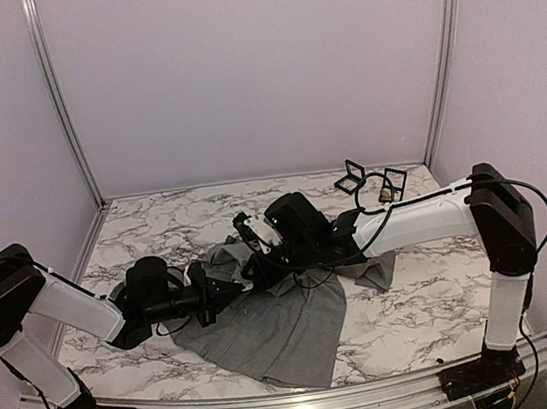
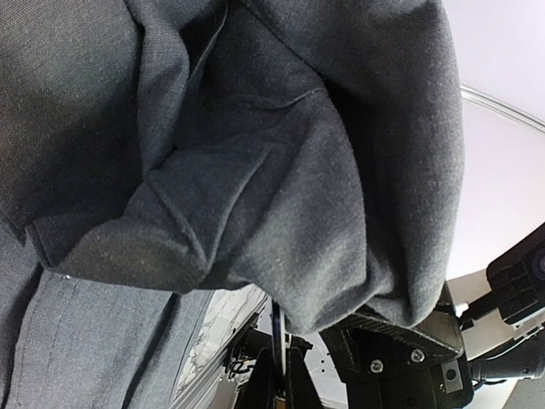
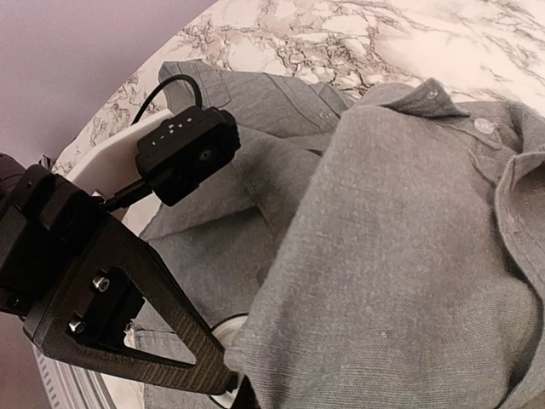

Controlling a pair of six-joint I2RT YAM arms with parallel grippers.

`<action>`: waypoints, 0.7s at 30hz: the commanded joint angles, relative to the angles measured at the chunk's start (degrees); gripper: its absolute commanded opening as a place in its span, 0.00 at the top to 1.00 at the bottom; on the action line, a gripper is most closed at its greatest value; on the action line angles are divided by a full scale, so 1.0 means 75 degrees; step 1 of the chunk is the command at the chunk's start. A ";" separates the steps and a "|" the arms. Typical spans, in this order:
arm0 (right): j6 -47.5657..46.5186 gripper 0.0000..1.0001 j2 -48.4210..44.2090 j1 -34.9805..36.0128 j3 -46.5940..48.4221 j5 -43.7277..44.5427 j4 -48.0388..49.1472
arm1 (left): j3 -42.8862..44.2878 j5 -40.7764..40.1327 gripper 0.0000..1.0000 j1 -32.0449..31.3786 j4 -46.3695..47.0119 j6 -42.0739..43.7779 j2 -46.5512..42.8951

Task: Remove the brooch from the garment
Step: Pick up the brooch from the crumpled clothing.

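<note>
Garment: grey shirt, spread on the marble table beneath the working ends of both arms, with one fold drawn up off the rest between them.
Left gripper: clenched, its tips buried at the edge of the raised fold. A pale round piece sits right against them, and whether they pinch it, cloth or nothing is hidden.
Right gripper: clenched, facing the left one and covered by the hanging fold. From the way the cloth rises to it, it is likely pinching the shirt.
Brooch: not plainly seen. The pale round piece, half under cloth, may be it, but I cannot tell.
Handling, cloth: light, limp and not slippery. It will sag and follow any pull, so it needs holding close beside the fastening.
Handling, brooch: probably small, hard and light, with a pin that snags the weave. It is best taken by its rim and drawn along the pin, not straight off the fabric.
In the way: the fold draped over both sets of tips hides the work. The wrist camera and its cable crowd in just behind the left tips.
Nearby: a shirt button lies past the right tips. Two black brackets stand well beyond the right arm.
</note>
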 commanded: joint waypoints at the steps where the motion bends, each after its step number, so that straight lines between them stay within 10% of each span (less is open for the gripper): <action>1: 0.0196 1.00 -0.0263 0.0089 0.0071 0.0483 -0.0158 | 0.0204 0.0058 1.00 0.0094 -0.0453 0.0950 -0.0187; 21: 0.0698 1.00 -0.0893 -0.0181 -0.0506 0.0582 0.0292 | 0.1529 0.0017 1.00 0.0361 -0.3347 0.5563 -0.1289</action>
